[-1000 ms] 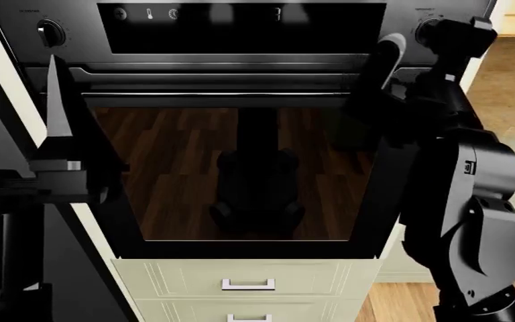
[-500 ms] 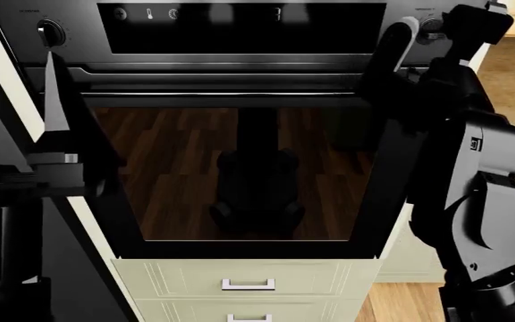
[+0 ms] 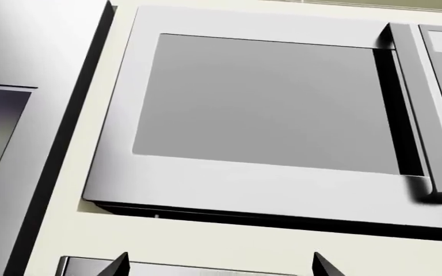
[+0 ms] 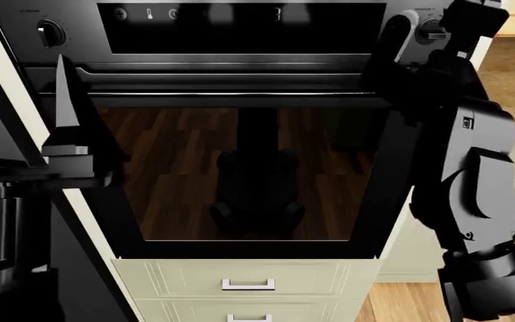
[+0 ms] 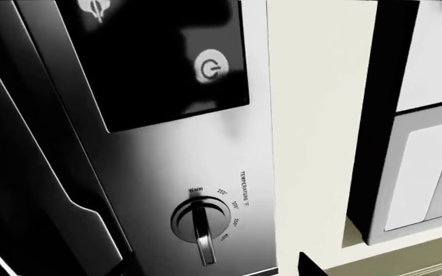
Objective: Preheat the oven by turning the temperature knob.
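cream cabinetry frames the large black built-in wall oven (image 4: pixel 239 134). its small round black temperature knob with raised bar and silver collar (image 5: pixel 200 221) sits on the oven's upper right panel, just beside your right gripper (image 4: pixel 428 30), which holds nothing; its opening i cannot tell. the knob looks rigid and smooth, so pinch across the bar.

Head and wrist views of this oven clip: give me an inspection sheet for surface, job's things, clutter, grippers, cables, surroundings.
Surface: no worktop seen; the oven front, door shut, dark glass reflecting wood floor.
Job's things: temperature knob beside the display panel, its bar near Warm; second knob at the other end.
Clutter: nothing seen.
Grippers: right gripper raised by the temperature knob, contact unclear; left gripper before the door's left edge; both states unclear.
Cables: nothing seen.
Surroundings: cream drawers below; microwave in the left wrist view.
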Controlling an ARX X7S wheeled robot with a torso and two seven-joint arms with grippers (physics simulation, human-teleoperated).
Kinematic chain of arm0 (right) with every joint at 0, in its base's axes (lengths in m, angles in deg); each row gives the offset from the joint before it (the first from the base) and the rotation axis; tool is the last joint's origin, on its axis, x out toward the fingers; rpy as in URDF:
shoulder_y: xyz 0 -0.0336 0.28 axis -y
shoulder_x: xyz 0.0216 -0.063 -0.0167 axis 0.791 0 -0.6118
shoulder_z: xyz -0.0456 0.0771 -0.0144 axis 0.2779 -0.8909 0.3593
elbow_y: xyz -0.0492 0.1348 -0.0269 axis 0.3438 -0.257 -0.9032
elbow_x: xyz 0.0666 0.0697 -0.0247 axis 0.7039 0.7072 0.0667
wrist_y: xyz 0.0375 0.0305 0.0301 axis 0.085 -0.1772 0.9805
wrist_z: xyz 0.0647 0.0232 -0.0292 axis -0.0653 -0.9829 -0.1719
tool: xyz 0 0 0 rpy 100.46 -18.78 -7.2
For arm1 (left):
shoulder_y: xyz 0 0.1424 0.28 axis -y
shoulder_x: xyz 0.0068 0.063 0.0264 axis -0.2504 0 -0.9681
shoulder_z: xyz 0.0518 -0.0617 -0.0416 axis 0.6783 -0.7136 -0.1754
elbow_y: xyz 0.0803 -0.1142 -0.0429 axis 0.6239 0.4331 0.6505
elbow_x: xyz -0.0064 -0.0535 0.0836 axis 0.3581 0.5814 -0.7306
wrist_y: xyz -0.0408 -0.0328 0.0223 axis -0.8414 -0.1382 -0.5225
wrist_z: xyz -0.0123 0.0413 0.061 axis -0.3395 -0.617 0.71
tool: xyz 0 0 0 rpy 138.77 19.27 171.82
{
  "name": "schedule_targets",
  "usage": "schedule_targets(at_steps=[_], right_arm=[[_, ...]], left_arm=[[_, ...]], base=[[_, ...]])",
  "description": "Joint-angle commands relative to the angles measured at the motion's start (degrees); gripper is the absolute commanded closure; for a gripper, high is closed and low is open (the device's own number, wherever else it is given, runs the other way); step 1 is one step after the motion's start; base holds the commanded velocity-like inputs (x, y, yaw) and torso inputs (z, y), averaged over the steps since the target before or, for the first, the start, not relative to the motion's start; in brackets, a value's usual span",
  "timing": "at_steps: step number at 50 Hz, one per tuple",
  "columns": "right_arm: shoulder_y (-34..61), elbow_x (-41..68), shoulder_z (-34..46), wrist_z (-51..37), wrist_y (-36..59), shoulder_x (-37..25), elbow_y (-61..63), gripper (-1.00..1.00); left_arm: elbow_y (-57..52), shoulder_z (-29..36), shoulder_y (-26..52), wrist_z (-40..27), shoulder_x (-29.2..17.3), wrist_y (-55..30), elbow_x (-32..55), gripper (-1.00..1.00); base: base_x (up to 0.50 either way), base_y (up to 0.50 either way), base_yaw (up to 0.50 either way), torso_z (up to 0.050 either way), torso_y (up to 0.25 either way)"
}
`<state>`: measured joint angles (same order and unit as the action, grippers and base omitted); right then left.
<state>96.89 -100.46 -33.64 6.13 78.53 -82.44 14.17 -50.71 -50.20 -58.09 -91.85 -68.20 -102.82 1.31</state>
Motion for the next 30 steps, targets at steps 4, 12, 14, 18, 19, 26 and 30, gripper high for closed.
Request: schedule_targets(at_steps=[4, 12, 14, 18, 19, 26, 30], right_arm=[[1.4, 2.0, -0.3, -4.4, -1.8, 0.7, -6.6, -1.0], [0.6, 2.0, -0.9, -4.7, -1.2, -0.3, -6.0, -1.0], [0.6, 1.9, -0.9, -4.6, -1.1, -0.3, -5.7, -1.0], [0.8, 1.5, -0.9, -3.7, -0.8, -0.9, -4.8, -1.0], [0.9, 1.4, -1.0, -3.4, -0.6, -1.2, -4.5, -1.0], [1.6, 1.1, -0.9, -2.7, -0.5, -1.8, -4.0, -1.0], [3.0, 0.6, -0.4, -1.6, -0.5, -1.7, -3.2, -1.0]], left_arm=[[2.6, 1.1, 0.2, 0.4, 0.1, 1.0, -1.2, -1.0], [2.8, 1.6, -0.1, 0.4, 0.0, 1.3, -1.7, -1.0], [2.7, 1.6, -0.2, 0.3, -0.1, 1.3, -1.6, -1.0], [2.5, 1.5, -0.2, 0.2, -0.2, 1.2, -1.4, -1.0], [2.5, 1.5, -0.2, 0.2, -0.3, 1.2, -1.4, -1.0], [3.2, 2.1, -0.2, 0.3, -0.2, 1.6, -1.9, -1.0], [3.2, 2.2, -0.3, 0.3, -0.3, 1.6, -1.9, -1.0]], base=[[0.0, 0.0, 0.0, 0.0, 0.0], [0.0, 0.0, 0.0, 0.0, 0.0], [0.0, 0.0, 0.0, 0.0, 0.0], [0.0, 0.0, 0.0, 0.0, 0.0], [0.0, 0.0, 0.0, 0.0, 0.0], [0.0, 0.0, 0.0, 0.0, 0.0], [0.0, 0.0, 0.0, 0.0, 0.0]])
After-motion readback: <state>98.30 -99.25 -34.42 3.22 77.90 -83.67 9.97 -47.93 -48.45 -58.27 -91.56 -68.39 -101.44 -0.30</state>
